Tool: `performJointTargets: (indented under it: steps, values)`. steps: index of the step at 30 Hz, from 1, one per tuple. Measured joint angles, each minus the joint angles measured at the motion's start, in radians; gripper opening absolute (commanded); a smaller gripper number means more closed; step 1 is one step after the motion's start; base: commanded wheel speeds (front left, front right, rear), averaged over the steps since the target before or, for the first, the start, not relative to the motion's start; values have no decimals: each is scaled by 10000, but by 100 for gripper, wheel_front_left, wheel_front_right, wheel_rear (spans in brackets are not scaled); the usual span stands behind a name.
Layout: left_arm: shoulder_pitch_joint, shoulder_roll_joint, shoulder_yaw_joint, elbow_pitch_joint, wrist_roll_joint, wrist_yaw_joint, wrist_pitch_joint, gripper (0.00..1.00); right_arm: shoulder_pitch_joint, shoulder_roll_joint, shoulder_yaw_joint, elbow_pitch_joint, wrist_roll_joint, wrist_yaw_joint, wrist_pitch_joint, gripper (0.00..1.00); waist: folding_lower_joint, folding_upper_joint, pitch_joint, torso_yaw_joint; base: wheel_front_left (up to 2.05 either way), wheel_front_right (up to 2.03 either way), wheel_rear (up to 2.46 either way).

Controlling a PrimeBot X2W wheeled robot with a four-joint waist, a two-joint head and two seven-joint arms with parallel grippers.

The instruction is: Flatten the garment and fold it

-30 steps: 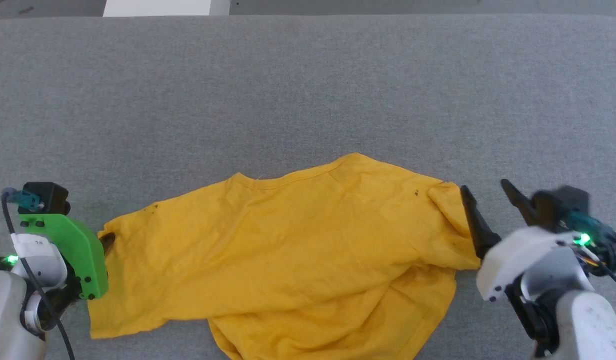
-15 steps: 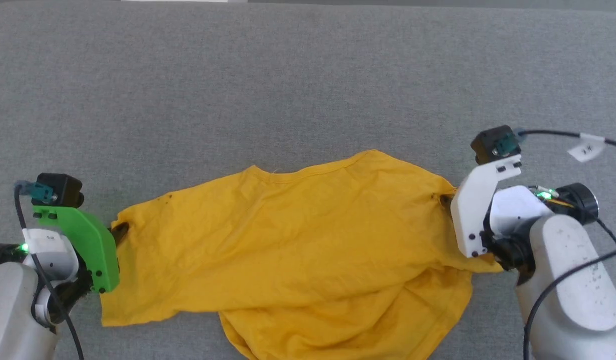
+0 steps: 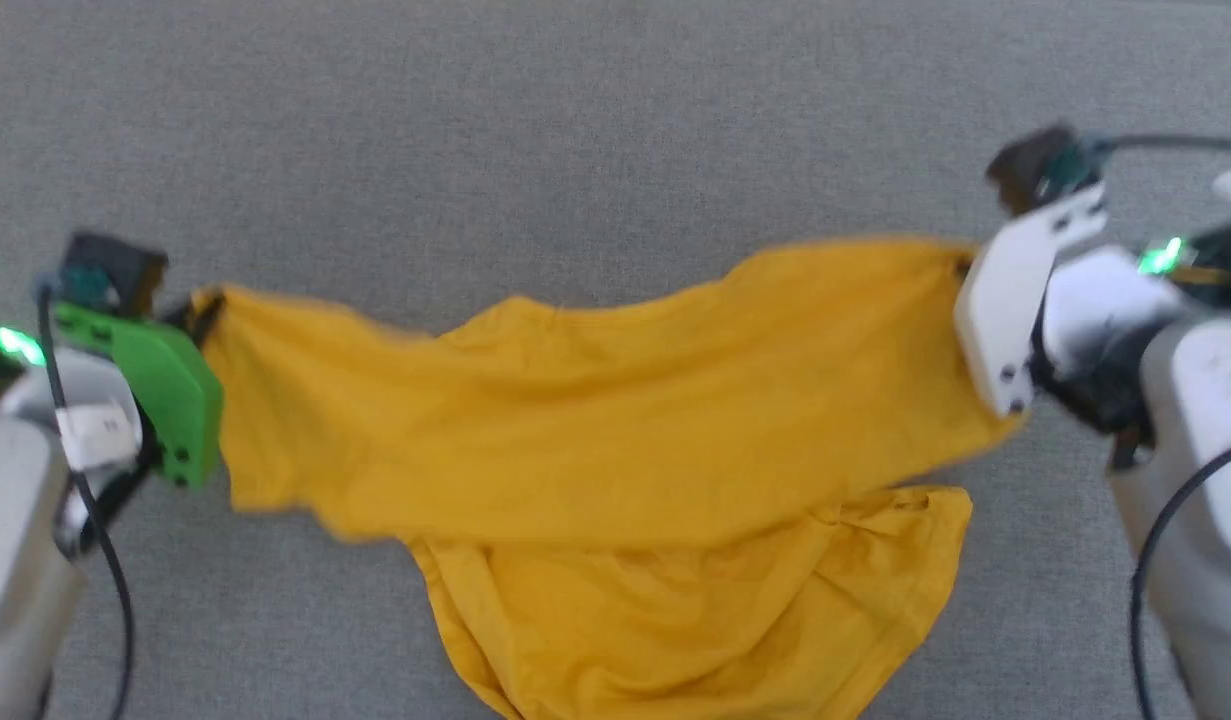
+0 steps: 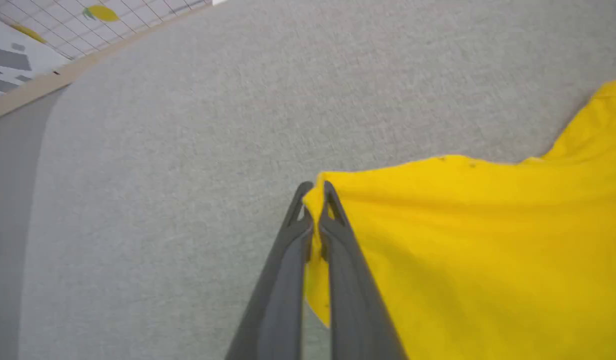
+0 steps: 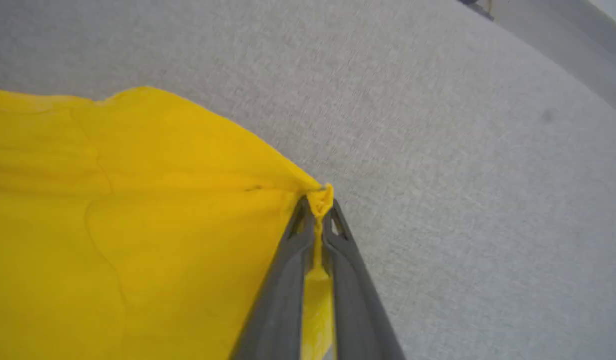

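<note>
The yellow T-shirt (image 3: pixel 595 440) is held stretched across the grey bench (image 3: pixel 575 120), one edge clamped in the left end effector (image 4: pixel 314 187) at 9 o'clock, another in the right end effector (image 5: pixel 318 200) at 2 o'clock.

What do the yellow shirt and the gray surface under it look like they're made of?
The garment looks like thin, matte cotton-type jersey: it drapes and wrinkles softly. The gray surface looks like matte woven or felt-like upholstery fabric, with a fine speckled texture.
</note>
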Motion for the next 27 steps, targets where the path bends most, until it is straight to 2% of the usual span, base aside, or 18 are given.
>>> performJointTargets:
  steps: [4,10,14,19,23,27]
  values:
    - [-1608,368,-228,-48,871,-4,-663,0,-1620,-385,102,313,-176,0,-606,0,0,0,255,-30,0,0,0]
    - [-4183,407,-65,249,1783,144,-1459,0,-4156,-621,123,1022,-757,0,-1626,0,1,0,812,-144,0,0,0]
    - [-5859,359,370,564,2188,683,-1919,0,-5919,-715,157,1463,-1248,0,-2261,0,1,0,1278,-256,0,0,0]
    - [-7792,17,1154,928,2243,1599,-2859,0,-7857,-629,-150,1988,-1774,2,-3218,0,1,0,1806,-457,0,0,0]
    - [-9031,-155,1473,1290,2320,2050,-3578,0,-9199,-263,-869,2240,-2374,2,-4418,0,1,0,2041,-665,0,0,0]
    - [-9962,-169,1630,1569,2506,2293,-4370,0,-10374,113,-1528,2397,-3060,4,-5691,0,1,0,2130,-816,0,0,0]
